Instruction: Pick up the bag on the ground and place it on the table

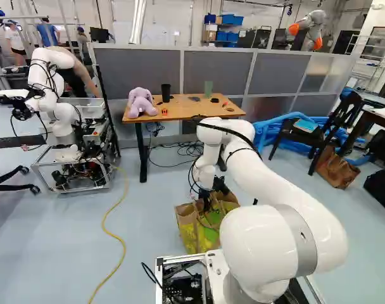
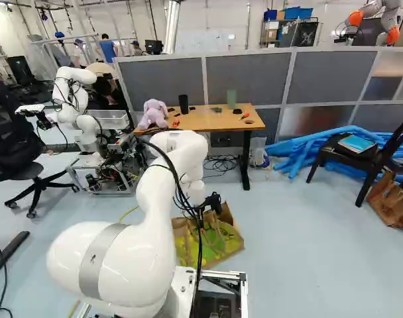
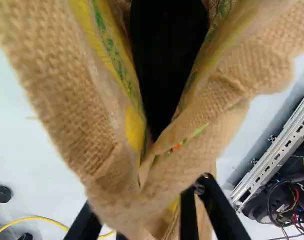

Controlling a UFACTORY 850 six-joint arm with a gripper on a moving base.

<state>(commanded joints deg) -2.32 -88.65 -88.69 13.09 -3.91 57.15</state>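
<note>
Bag (image 2: 227, 245) toned in tan, with coarse woven texture; sides patterned in yellow and green, with small red-orange and bright green marks shown on fold in wrist view. Arm (image 1: 290, 183) finished in glossy white, banded in grey. Tabletop (image 1: 180, 109) coloured orange-brown; stuffed toy (image 1: 141, 103) tinted lilac. Floor (image 1: 53, 247) toned pale blue-grey, crossed by yellow cable (image 1: 121, 244). Partition (image 1: 148, 71) panelled in grey. Tubes (image 2: 301, 147) coloured bright blue; book (image 2: 357, 143) covered in teal.

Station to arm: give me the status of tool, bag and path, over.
Tool at rim of bag, grip not clear. Bag low, mouth open, not on table. Toy and dark cup on table, may limit room.
</note>
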